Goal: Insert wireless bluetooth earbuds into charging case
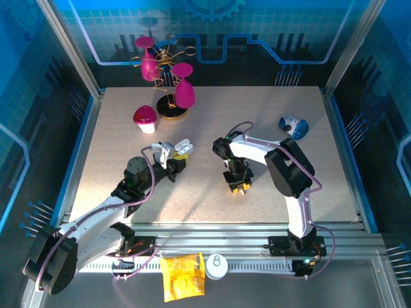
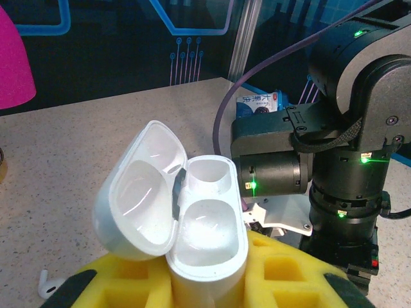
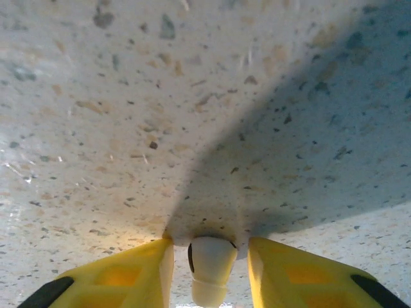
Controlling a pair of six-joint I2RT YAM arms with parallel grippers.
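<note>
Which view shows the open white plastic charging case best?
Left wrist: the open white plastic charging case sits close between the left fingers, lid up, both wells empty. Top external has it tiny at the left arm's tip. Right wrist faces a white earbud.

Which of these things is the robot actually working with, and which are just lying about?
For the job: open charging case in the left hand; earbud between the right hand's fingers; probably a second earbud on the table.
Lying about: pink ornament, pink mushroom figure, blue packet, yellow bag, white round tub.
</note>
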